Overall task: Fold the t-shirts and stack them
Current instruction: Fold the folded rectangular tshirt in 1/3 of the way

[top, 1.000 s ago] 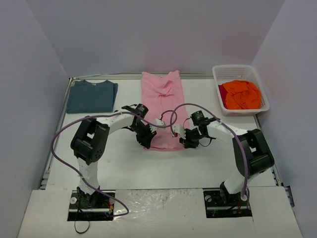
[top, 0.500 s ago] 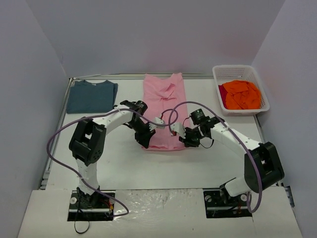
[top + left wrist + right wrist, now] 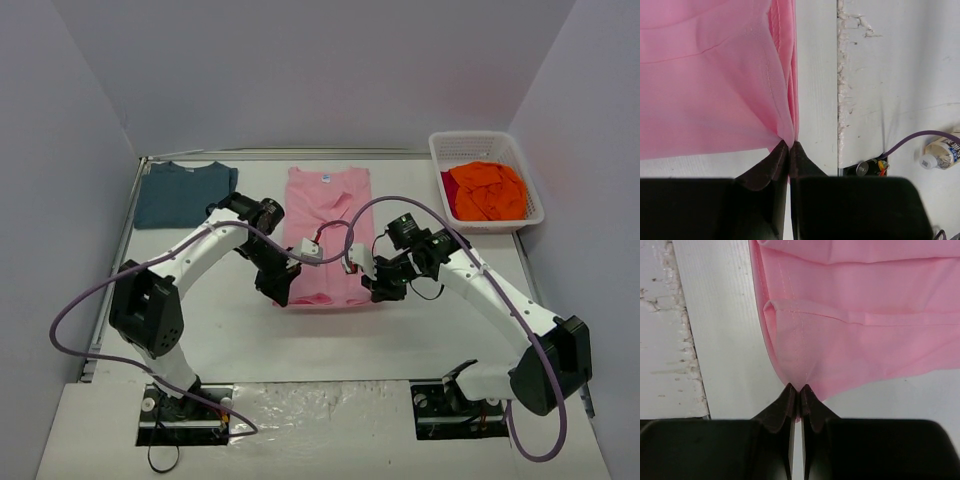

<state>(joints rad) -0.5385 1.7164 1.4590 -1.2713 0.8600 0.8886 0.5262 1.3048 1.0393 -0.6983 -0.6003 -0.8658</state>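
Pink t-shirt [image 3: 328, 225] lies in the middle of the desk [image 3: 250, 330] with its near end lifted off it, long axis running away from the arms. Left jaws closed, pinching its near left hem corner. Right jaws closed on the near right corner. Fabric thin, limp, light. It will likely sag and drag between the holds, so the corners look the soundest grip. Teal t-shirt [image 3: 185, 193] folded at far left. Orange t-shirt [image 3: 485, 190] heaped in mesh basket [image 3: 440, 160].
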